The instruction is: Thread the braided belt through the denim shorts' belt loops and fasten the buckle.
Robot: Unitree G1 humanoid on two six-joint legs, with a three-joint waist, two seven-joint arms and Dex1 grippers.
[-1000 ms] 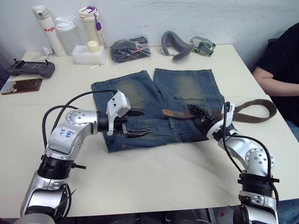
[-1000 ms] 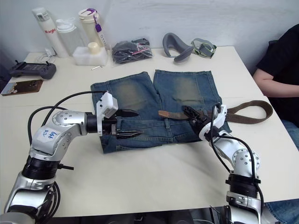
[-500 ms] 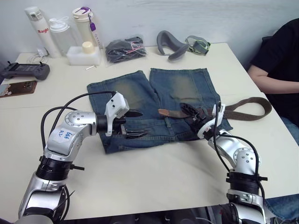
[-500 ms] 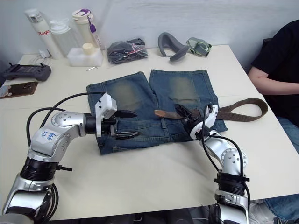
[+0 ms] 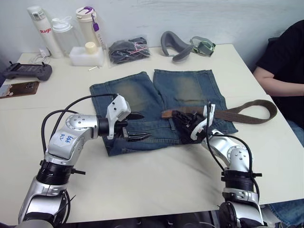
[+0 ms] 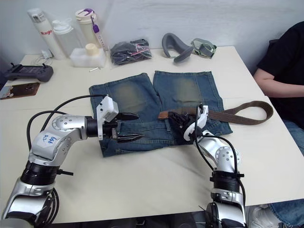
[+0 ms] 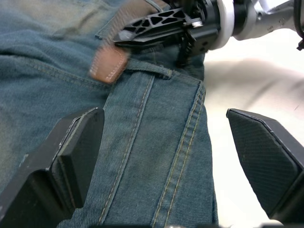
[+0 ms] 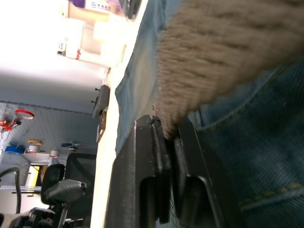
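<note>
The denim shorts (image 5: 142,97) lie flat in the middle of the table, waistband toward me. The braided belt (image 5: 237,114) runs across the waistband from its tan tip (image 5: 166,114) out to a bend at the right. My right gripper (image 5: 179,118) lies on the waistband just right of the tip, shut on the belt; the strap shows pinched between its fingers (image 8: 145,156). My left gripper (image 5: 135,127) hovers open over the left part of the waistband, with nothing between its fingers (image 7: 71,147). A belt loop (image 7: 148,70) lies beside the tip (image 7: 108,66). The buckle is hidden.
Bottles (image 5: 45,31), a white box (image 5: 87,54), a clear bag with a dark bundle (image 5: 129,49) and a grey headset (image 5: 178,44) line the far edge. A controller (image 5: 26,71) and phone (image 5: 19,89) lie far left. A person in black (image 5: 285,61) sits at the right.
My right gripper has slid left along the belt toward the tan tip and closed on the strap. The left arm has stayed in place, open.
</note>
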